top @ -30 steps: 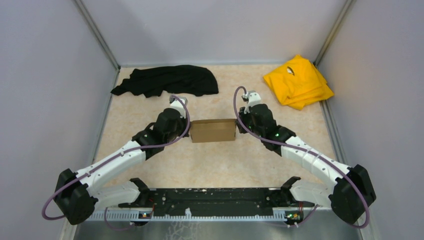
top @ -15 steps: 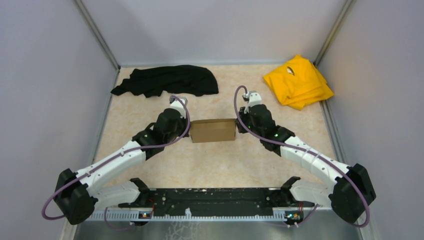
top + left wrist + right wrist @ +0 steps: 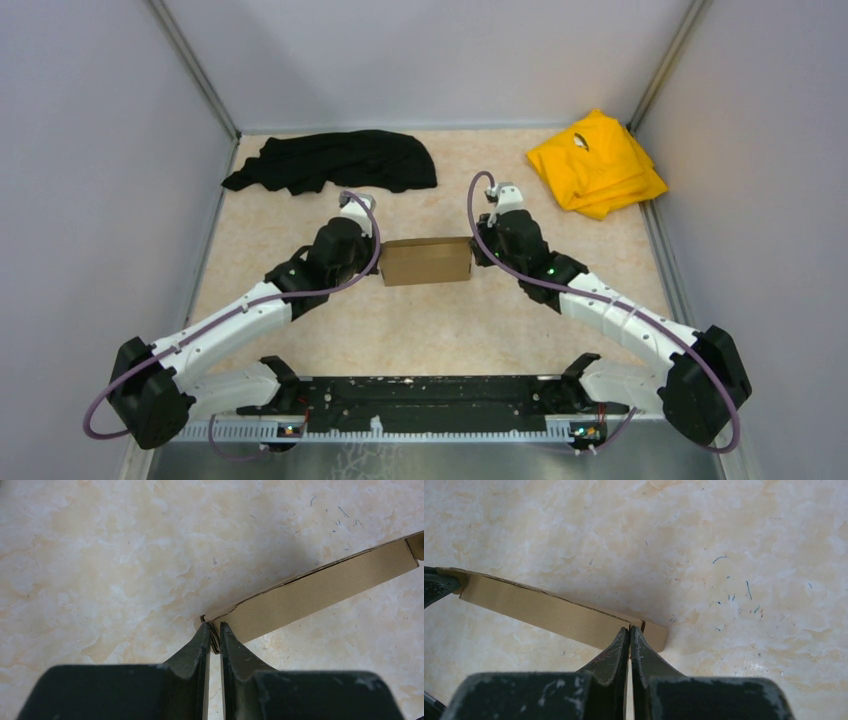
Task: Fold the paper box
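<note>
Paper box (image 3: 426,261): we log it as brown cardboard, closed into a shallow rectangle. It is held up above the middle of the table (image 3: 430,330), between the two arms.
Left gripper (image 3: 212,630): fingers drawn almost together, with a thin edge of cardboard pinched between the tips at the box's left end.
Right gripper (image 3: 630,632): fingers likewise nearly closed, nipping the side wall close to the box's right end, where a short tab juts past them.
Reason for the hold: we judge that the matched pinches at opposite ends steady the box so a wall or tab can be squared up or seated. With one end loose, the box would likely swing about in the air.
Stage: late, in our estimate (the box already reads as a box, not a flat sheet).
Top view only: the symmetry of both arms, and the whole lid face of the box.
Wrist views only: the actual bite on the cardboard, the long side wall edge-on, and a slight gap along its upper seam. The top view hides the bite under the wrists.
Also present: black cloth (image 3: 330,160) far left and yellow cloth (image 3: 597,163) far right, both well apart from the box.
</note>
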`<control>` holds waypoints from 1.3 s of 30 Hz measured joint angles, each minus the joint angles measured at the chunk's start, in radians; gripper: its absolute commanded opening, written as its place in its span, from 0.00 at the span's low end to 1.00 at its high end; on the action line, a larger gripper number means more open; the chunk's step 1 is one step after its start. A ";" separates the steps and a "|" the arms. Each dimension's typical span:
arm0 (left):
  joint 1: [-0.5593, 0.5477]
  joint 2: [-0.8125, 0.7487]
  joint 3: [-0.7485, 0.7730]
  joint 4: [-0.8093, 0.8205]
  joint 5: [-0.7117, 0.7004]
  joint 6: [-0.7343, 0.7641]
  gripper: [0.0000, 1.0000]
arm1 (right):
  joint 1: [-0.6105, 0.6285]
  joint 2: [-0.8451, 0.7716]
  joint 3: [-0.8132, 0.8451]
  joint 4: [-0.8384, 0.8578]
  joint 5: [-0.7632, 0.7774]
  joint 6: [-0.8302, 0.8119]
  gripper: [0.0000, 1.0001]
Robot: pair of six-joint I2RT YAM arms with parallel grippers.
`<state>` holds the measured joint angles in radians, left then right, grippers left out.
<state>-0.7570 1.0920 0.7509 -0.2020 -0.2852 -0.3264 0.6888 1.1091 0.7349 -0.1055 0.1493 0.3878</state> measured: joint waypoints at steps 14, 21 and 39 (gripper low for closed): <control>0.000 0.000 -0.001 0.000 -0.005 0.000 0.16 | 0.016 0.010 0.000 0.011 0.024 0.002 0.00; 0.000 0.000 -0.005 0.007 -0.009 0.000 0.16 | 0.027 0.015 0.000 0.016 0.045 0.001 0.00; -0.007 0.000 -0.042 0.076 -0.039 0.002 0.16 | 0.062 0.014 -0.021 0.036 0.095 -0.032 0.00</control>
<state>-0.7643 1.0916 0.7094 -0.1265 -0.3244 -0.3244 0.7509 1.1233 0.7139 -0.0692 0.2447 0.3553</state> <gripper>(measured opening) 0.161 0.005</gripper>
